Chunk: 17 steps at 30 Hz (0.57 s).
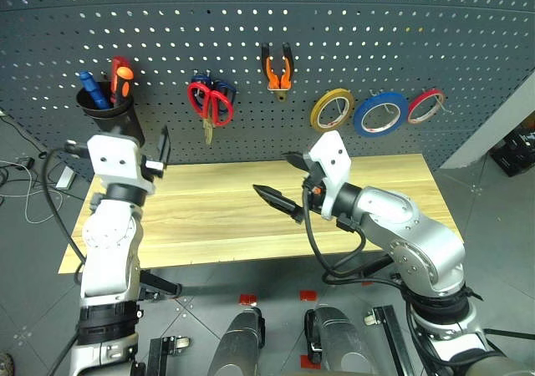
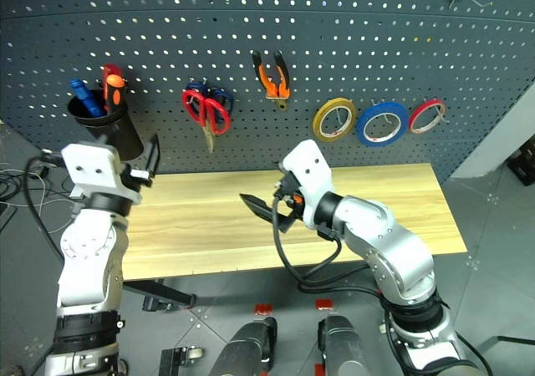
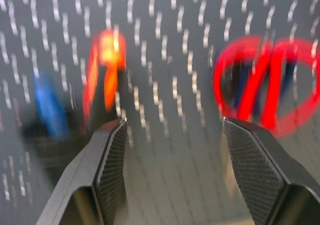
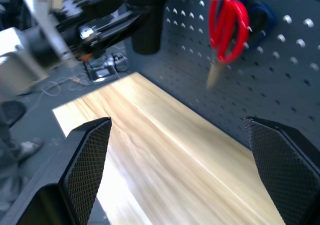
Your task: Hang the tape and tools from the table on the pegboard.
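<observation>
i see both tools empty – left tool (image 1: pixel 164 149) part open, right tool (image 1: pixel 287 182) wide. tape (image 1: pixel 380 114), scissors (image 1: pixel 210 100), pliers (image 1: pixel 277 72) hang on pegboard (image 1: pixel 351 33) hooks; screwdriver (image 1: pixel 90 89) in cup (image 1: pixel 113 113) – done, i judge.

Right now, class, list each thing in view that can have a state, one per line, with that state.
blue tape: hung on the pegboard
red-handled scissors: hung, blades closed
pliers: hung, handles up
blue-handled screwdriver: standing in the black cup
yellow tape: hung
red tape: hung
table: bare
left gripper: open, holding nothing
right gripper: open, holding nothing
</observation>
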{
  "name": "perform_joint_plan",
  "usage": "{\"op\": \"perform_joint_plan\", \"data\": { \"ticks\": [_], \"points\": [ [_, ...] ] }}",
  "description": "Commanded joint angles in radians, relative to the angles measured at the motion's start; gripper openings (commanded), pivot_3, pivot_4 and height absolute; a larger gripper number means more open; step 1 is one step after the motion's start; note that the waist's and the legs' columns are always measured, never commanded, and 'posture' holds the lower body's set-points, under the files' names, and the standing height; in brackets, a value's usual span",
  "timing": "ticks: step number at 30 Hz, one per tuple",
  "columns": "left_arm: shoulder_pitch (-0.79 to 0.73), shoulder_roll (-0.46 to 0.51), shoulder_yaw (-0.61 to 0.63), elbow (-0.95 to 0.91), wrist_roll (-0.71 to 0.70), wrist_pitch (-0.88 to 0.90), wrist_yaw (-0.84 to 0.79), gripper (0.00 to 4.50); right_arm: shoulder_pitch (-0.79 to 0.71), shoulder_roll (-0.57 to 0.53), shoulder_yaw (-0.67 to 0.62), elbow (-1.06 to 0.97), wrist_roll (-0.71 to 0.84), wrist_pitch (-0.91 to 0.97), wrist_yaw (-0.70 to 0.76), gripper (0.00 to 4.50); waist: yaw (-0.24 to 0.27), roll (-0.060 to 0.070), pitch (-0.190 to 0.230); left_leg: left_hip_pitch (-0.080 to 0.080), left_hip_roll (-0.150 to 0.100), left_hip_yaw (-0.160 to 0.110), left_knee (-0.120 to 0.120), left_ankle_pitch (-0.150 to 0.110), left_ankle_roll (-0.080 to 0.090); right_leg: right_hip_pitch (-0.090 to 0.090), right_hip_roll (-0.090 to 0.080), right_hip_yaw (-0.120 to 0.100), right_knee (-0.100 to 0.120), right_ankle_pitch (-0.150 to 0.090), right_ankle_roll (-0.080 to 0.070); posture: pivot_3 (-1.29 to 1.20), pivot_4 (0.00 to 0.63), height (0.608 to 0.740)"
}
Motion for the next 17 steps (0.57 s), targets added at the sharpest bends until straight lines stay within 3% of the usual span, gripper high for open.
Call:
{"op": "perform_joint_plan", "data": {
  "ticks": [1,3,8,17],
  "points": [
    [0.022,-0.006,0.020,-0.034,0.018,0.154,0.067,3.20,0.073,0.007,-0.072,0.145,-0.129,-0.265,-0.116,4.50,0.006,0.000,-0.001,0.005,0.000,0.000,0.000,0.000,0.000,0.005,0.000,0.000,-0.001,0.000,0.000,-0.01,0.156,0.740],
    [0.034,0.006,0.003,-0.027,0.053,0.206,0.079,3.20,0.114,0.027,-0.122,0.230,-0.142,-0.358,-0.156,4.50,0.010,0.000,-0.001,0.006,0.000,0.000,0.000,0.000,0.000,0.007,0.000,0.000,-0.001,-0.003,0.005,0.00,0.144,0.740],
    [0.061,0.033,-0.020,0.058,0.082,0.099,0.008,3.20,0.210,0.050,-0.222,0.436,-0.144,-0.538,-0.191,4.50,0.021,0.004,-0.028,0.010,0.001,0.000,0.000,0.002,0.000,0.010,0.001,0.001,-0.001,-0.002,0.004,0.01,0.110,0.740],
    [0.031,0.027,0.019,0.209,0.070,0.045,-0.008,3.20,0.222,0.015,-0.241,0.626,-0.183,-0.693,-0.159,4.50,0.029,0.011,-0.065,0.011,0.002,0.001,-0.001,0.002,0.000,0.011,0.002,0.002,-0.001,-0.002,0.004,0.03,0.076,0.740]
  ]
}}
